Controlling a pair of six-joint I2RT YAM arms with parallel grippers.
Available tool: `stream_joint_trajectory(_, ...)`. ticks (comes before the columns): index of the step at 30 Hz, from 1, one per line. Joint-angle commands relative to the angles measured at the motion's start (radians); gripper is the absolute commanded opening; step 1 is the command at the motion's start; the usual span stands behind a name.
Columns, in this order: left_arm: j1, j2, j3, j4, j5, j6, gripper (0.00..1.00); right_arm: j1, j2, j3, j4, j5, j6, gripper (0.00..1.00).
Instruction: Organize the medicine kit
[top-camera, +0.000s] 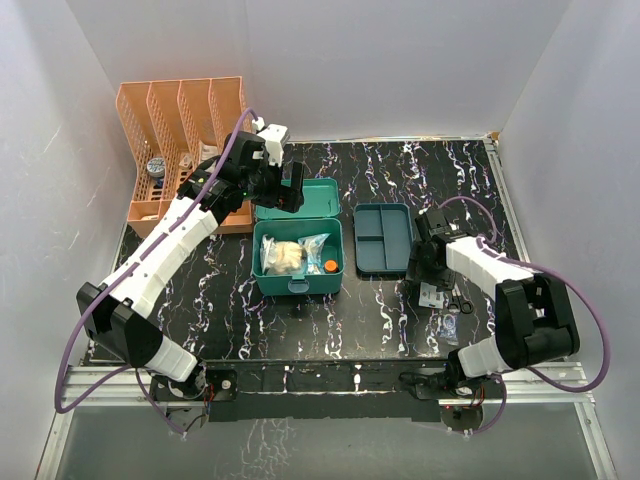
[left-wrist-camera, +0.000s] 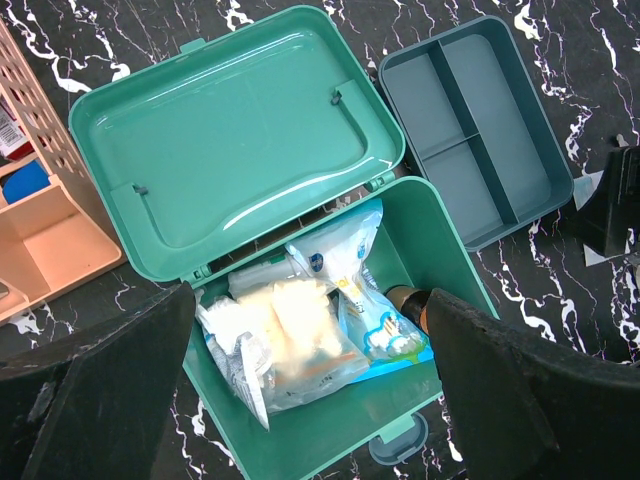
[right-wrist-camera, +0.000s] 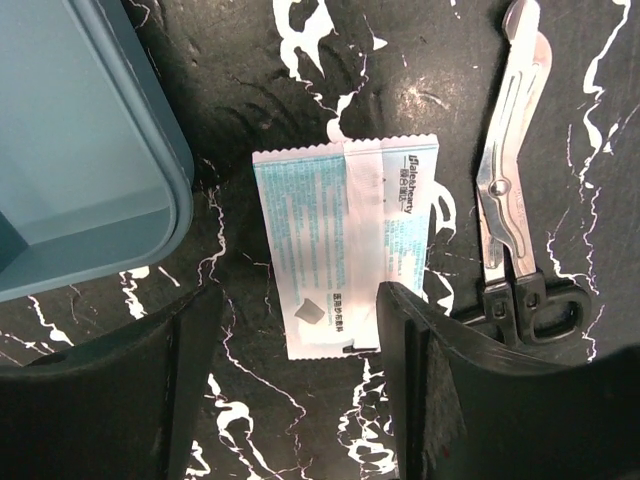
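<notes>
The teal medicine kit (top-camera: 268, 282) stands open at mid-table, lid (left-wrist-camera: 230, 130) laid back. Inside lie plastic packets (left-wrist-camera: 300, 330) and a brown bottle with an orange cap (top-camera: 329, 266). Its darker teal divided tray (top-camera: 384, 238) sits on the table to the right, also in the left wrist view (left-wrist-camera: 480, 130). My left gripper (left-wrist-camera: 310, 390) hangs open and empty above the kit. My right gripper (right-wrist-camera: 300, 380) is open, low over a white and blue sachet (right-wrist-camera: 345, 245) on the table, its right finger (right-wrist-camera: 410, 350) over the sachet's edge. Scissors (right-wrist-camera: 515, 190) lie right of the sachet.
An orange slotted file rack (top-camera: 180, 130) with a few small items stands at the back left, next to the kit's lid. White walls close in the table on three sides. The tray's corner (right-wrist-camera: 90, 150) lies left of the sachet.
</notes>
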Motion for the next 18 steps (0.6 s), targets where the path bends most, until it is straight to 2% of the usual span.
stream_joint_trajectory(1, 0.006, -0.032, 0.009, -0.012, 0.016, 0.004, 0.99, -0.003, 0.016, -0.009, 0.048, 0.006, -0.015, 0.6)
stream_joint_trajectory(4, 0.005, -0.034, 0.009, -0.012, 0.017, 0.007, 0.99, -0.003, 0.028, -0.011, 0.053, 0.002, -0.018, 0.58)
stream_joint_trajectory(8, 0.005, -0.035, 0.01, -0.011, 0.02, 0.007, 0.99, -0.003, 0.035, -0.014, 0.056, -0.002, -0.021, 0.48)
stream_joint_trajectory(11, 0.006, -0.034, 0.01, -0.013, 0.023, 0.006, 0.99, -0.003, 0.038, -0.015, 0.057, -0.003, -0.021, 0.36)
stream_joint_trajectory(16, 0.005, -0.034, 0.01, -0.013, 0.025, 0.004, 0.99, -0.003, 0.029, -0.01, 0.048, -0.007, -0.021, 0.01)
stream_joint_trajectory(18, 0.006, -0.033, 0.009, -0.013, 0.023, 0.003, 0.99, -0.003, 0.011, -0.003, 0.033, -0.006, -0.018, 0.0)
